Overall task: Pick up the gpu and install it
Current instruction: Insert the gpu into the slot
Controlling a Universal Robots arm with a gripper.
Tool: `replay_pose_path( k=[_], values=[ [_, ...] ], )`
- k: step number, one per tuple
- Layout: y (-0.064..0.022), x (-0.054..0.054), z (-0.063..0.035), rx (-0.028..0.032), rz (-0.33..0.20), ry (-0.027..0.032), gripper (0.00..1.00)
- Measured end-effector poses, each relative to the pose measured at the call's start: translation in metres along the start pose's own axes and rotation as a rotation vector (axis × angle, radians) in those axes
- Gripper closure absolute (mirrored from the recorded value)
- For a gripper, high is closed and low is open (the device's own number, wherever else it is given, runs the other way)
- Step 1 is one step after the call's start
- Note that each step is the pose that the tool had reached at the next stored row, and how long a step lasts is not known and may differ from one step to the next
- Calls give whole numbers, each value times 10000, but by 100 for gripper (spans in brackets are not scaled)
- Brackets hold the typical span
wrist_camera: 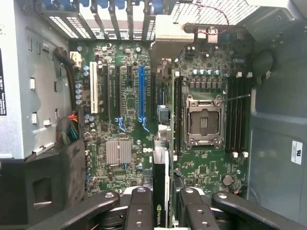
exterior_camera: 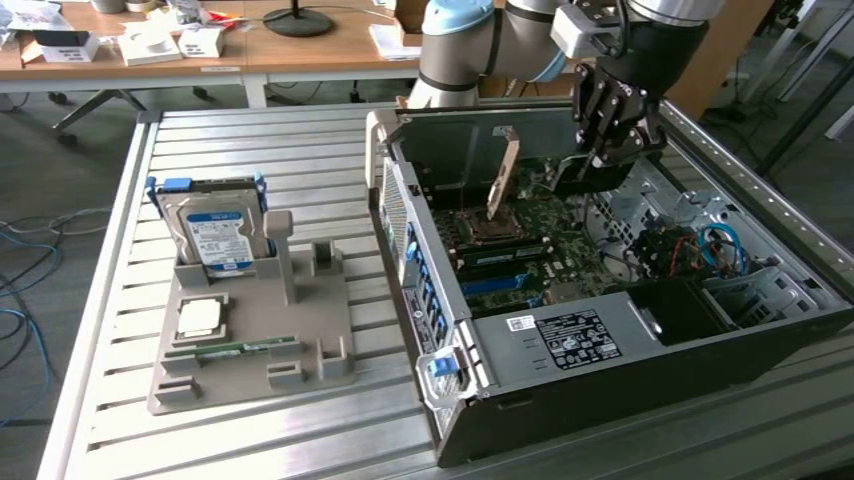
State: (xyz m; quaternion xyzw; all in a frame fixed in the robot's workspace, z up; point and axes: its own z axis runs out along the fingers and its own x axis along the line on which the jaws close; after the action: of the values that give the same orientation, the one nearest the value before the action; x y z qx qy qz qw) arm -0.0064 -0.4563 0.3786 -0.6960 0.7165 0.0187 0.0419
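Observation:
The gpu (exterior_camera: 503,178) stands on edge over the motherboard (exterior_camera: 534,250) inside the open computer case (exterior_camera: 587,335), its tan-brown face showing in the exterior view. My gripper (exterior_camera: 597,172) reaches down into the case just to the exterior view's right of that face. In the wrist view the gpu (wrist_camera: 159,182) runs edge-on, dark with a green logo, between my two fingers (wrist_camera: 139,211), and my gripper (wrist_camera: 162,213) is shut on it. It lines up between the blue slot (wrist_camera: 141,93) and the processor socket (wrist_camera: 204,120). Whether it touches a slot I cannot tell.
On the slatted metal table (exterior_camera: 267,150), a grey holder (exterior_camera: 300,355) carries a hard drive (exterior_camera: 214,235), a processor chip (exterior_camera: 200,316) and a green memory stick (exterior_camera: 247,348). The case walls, drive bays and cables (exterior_camera: 707,250) hem in the gripper. A desk (exterior_camera: 267,45) stands behind.

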Motion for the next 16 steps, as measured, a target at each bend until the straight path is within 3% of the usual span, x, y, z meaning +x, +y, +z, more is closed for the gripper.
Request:
replay_pose_path(
  k=[3, 8, 12, 16],
  values=[
    [2, 4, 33, -12, 5, 2, 74],
    [5, 11, 116, -121, 12, 9, 74],
    [7, 17, 178, -254, 23, 14, 74],
    [9, 21, 225, -449, 39, 24, 74]
  ],
)
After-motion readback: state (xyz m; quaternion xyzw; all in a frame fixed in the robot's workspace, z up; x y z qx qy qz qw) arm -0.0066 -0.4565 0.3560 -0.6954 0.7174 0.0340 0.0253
